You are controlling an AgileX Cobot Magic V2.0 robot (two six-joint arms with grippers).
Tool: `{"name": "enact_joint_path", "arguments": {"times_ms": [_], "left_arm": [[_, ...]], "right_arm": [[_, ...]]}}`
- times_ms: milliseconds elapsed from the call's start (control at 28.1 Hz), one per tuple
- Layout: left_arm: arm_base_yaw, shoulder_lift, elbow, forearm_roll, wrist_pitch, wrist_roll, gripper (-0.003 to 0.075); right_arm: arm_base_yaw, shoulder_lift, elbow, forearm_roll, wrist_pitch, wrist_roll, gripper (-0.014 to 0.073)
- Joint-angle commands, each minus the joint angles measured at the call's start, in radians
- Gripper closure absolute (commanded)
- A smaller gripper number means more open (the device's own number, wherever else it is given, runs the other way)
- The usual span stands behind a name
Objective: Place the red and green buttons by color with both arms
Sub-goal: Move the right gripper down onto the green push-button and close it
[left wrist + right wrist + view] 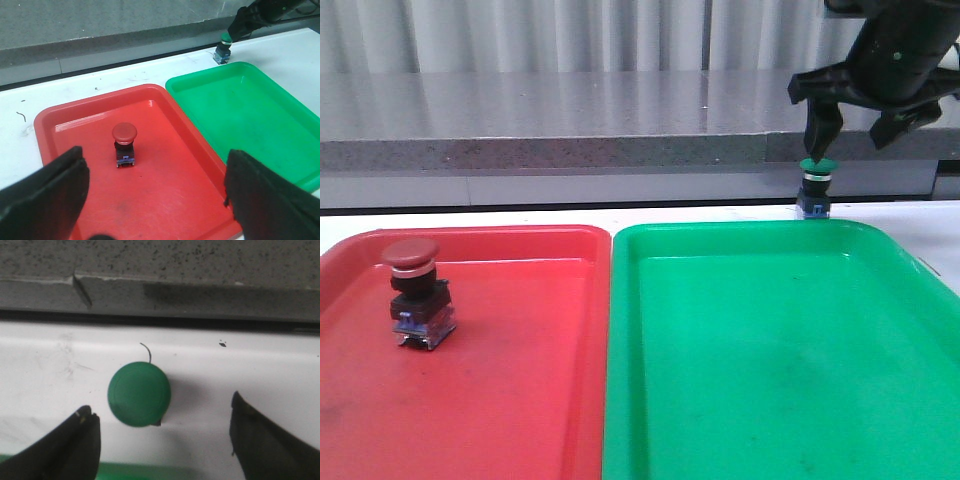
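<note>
Right hand (855, 128) (fingers spread) over green button (815, 186) — white table (930, 225).

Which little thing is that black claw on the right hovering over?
Find the big green tray; just beyond its far rim, on the white table, stands the green button under the right gripper. Unlike the red button, it sits outside any tray and has a green cap.
</note>
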Motion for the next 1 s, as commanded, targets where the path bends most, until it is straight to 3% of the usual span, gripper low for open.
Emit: {"name": "enact_joint_path", "arguments": {"times_ms": [0, 391, 640, 960], "left_arm": [[-0.007, 0.01, -0.026, -0.016, -0.068, -0.007, 0.0175], [-0.007, 0.01, -0.026, -0.016, -0.068, -0.007, 0.0175], [-0.007, 0.01, -0.026, -0.016, -0.068, -0.007, 0.0175], [-0.007, 0.01, -0.026, -0.016, -0.068, -0.007, 0.0175]], "right_arm": [[-0.002, -0.001, -0.074, 0.012, -0.05, -0.008, 0.0041], [-0.002, 0.116, -0.171, 0.045, -0.056, -0.008, 0.0052], [-0.002, 0.12, -0.176, 0.045, -0.068, -0.008, 0.0264], [-0.001, 0.075, -0.18, 0.048, -0.051, -0.008, 0.0279]]}}
